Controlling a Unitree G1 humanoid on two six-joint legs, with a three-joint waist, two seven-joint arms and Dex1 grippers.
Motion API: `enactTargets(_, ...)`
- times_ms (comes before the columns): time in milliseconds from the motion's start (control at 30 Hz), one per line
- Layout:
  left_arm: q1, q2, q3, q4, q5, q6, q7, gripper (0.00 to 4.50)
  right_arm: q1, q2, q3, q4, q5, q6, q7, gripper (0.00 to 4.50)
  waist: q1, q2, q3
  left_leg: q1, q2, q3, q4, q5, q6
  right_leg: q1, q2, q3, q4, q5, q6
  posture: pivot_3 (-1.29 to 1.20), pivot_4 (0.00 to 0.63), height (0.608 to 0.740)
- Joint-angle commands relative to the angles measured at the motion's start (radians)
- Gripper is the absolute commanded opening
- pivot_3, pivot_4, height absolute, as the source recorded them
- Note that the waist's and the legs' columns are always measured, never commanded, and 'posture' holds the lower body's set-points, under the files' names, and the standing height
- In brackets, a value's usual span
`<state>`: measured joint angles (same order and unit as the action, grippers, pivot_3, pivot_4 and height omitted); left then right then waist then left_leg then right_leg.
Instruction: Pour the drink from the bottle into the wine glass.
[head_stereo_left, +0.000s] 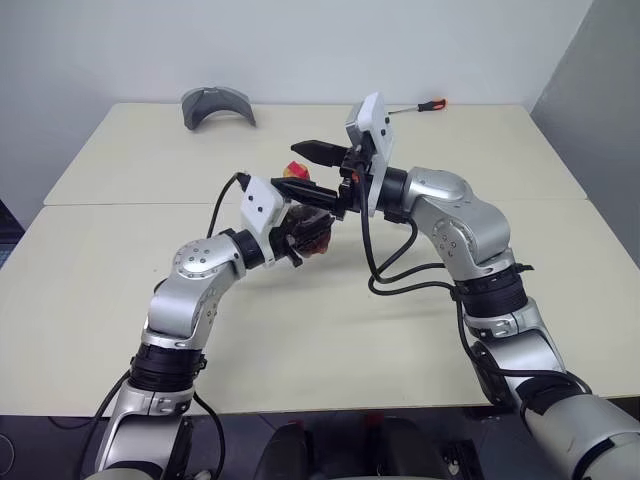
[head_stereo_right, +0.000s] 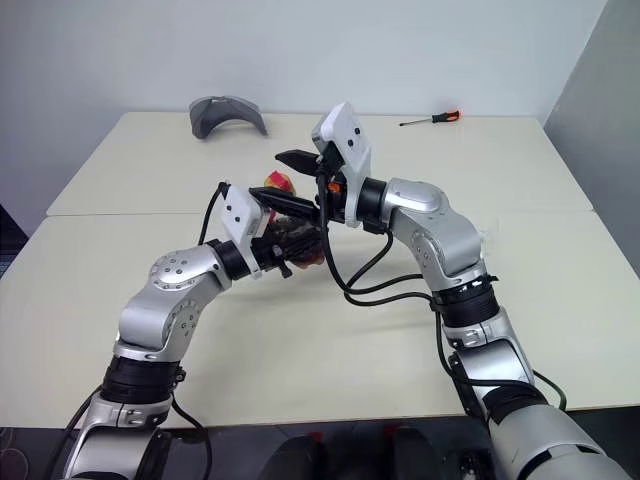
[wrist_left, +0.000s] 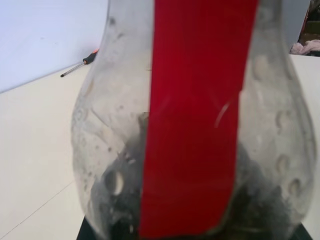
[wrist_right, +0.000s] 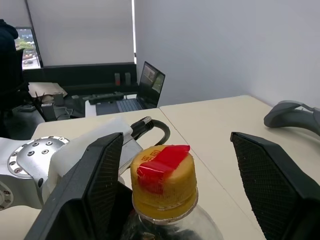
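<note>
Bottle (wrist_right: 165, 200) is upright, long axis vertical, held up off the table (head_stereo_left: 120, 260) about mid-width and toward its far half. The left gripper (head_stereo_left: 300, 232) is clamped on its belly, pointing level toward the robot's right. Dark drink (head_stereo_left: 318, 236) shows in the belly between the black fingers; the red label strip (wrist_left: 195, 115) runs up the clear wall in the left wrist view.

Key relation: the yellow cap (wrist_right: 164, 181), red strip across the top, sits directly between the two fingers of the right gripper (head_stereo_left: 312, 170). That gripper comes in level from the robot's right, jaws wide apart, one finger (wrist_right: 85, 200) on each side of the cap, neither touching it. The cap is still on, so my read is uncapping comes next: the right arm is the only free one and already straddles the neck, and it just needs to close square on the cap.

Can't place the wine glass from these views. A grey curved piece (head_stereo_left: 217, 105) lies at the far-left edge, a screwdriver (head_stereo_left: 415, 106) at the far edge.
</note>
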<state>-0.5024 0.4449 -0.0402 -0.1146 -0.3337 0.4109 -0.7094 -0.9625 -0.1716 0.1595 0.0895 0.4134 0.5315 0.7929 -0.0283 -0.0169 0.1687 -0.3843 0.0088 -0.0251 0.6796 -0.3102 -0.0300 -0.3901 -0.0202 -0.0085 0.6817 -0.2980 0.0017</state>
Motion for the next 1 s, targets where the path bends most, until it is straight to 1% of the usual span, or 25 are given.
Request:
enactTargets(33,-0.024,-0.003,0.005,-0.056,-0.006,-0.017,-0.001,1.67,-0.030,0.009,-0.004,-0.007,0.002,-0.024,0.022,3.29,0.000,0.000,0.000,0.000,0.000,0.000,0.000,0.000,0.000,0.000,0.000,0.000,0.000,0.000,0.000,0.00,0.150,0.740)
enactTargets(67,-0.023,-0.004,0.006,-0.056,-0.006,-0.017,0.000,1.67,-0.029,0.010,-0.005,-0.006,0.002,-0.025,0.025,3.13,0.000,0.000,0.000,0.000,0.000,0.000,0.000,0.000,0.000,0.000,0.000,0.000,0.000,0.000,0.000,0.00,0.150,0.740)
enactTargets(233,-0.008,-0.007,0.002,-0.073,-0.008,-0.016,0.001,1.67,-0.032,0.007,-0.014,0.000,0.011,-0.023,0.049,1.31,0.000,0.000,0.000,0.000,0.000,0.000,0.000,0.000,0.000,0.000,0.000,0.000,0.000,0.000,0.000,0.00,0.150,0.740)
enactTargets(367,-0.001,-0.014,0.000,-0.083,-0.008,-0.014,0.008,1.67,-0.035,0.009,-0.022,0.010,0.016,-0.022,0.061,1.26,0.000,0.000,0.000,0.000,0.000,0.000,0.000,0.000,0.000,0.000,0.000,0.000,0.000,0.000,0.000,0.00,0.150,0.740)
enactTargets(433,0.019,-0.010,-0.008,-0.127,-0.025,0.016,0.001,1.67,-0.044,-0.002,-0.017,0.017,0.027,-0.028,0.111,1.26,-0.001,0.000,0.000,0.000,0.000,0.000,0.000,0.000,0.000,0.000,0.000,0.000,0.000,0.000,0.000,0.00,0.150,0.740)
enactTargets(533,0.066,0.012,-0.027,-0.224,-0.068,0.080,-0.034,1.67,-0.071,-0.041,0.003,0.018,0.061,-0.048,0.277,1.26,-0.001,0.000,0.000,0.000,0.000,0.000,0.000,0.000,0.000,0.000,0.000,0.000,0.000,0.000,0.000,0.00,0.150,0.740)
enactTargets(567,0.084,0.021,-0.030,-0.271,-0.095,0.100,-0.051,1.67,-0.086,-0.058,0.008,0.010,0.096,-0.029,0.359,1.26,-0.001,0.000,0.000,0.000,0.000,0.000,0.000,0.000,0.000,0.000,0.000,0.000,-0.001,0.000,0.000,0.00,0.150,0.740)
enactTargets(700,0.112,0.043,-0.030,-0.394,-0.177,0.179,-0.067,1.67,-0.125,-0.108,0.038,-0.009,0.191,0.044,0.594,1.26,0.000,0.000,0.000,-0.001,0.000,0.000,0.000,0.000,0.000,0.000,0.000,0.000,-0.001,0.000,0.000,0.00,0.150,0.740)
enactTargets(767,0.121,0.059,-0.032,-0.449,-0.214,0.215,-0.074,1.67,-0.143,-0.120,0.051,-0.009,0.224,0.077,0.678,1.26,0.000,0.000,0.000,0.000,0.000,-0.001,0.000,-0.002,0.004,0.000,0.000,0.000,-0.001,0.000,0.000,0.00,0.150,0.740)
enactTargets(867,0.138,0.090,-0.020,-0.505,-0.264,0.256,-0.085,1.67,-0.162,-0.104,0.055,0.017,0.209,0.064,0.696,1.26,-0.001,0.000,0.000,0.001,0.000,-0.001,0.000,-0.002,0.004,0.001,0.000,0.000,0.000,0.000,0.000,0.00,0.150,0.740)
enactTargets(1000,0.160,0.113,-0.006,-0.515,-0.278,0.260,-0.084,1.67,-0.172,-0.079,0.039,0.059,0.179,0.032,0.658,1.26,-0.003,0.001,0.001,0.002,0.001,-0.001,0.000,-0.002,0.004,0.001,0.001,0.000,0.001,0.000,0.000,0.00,0.150,0.740)
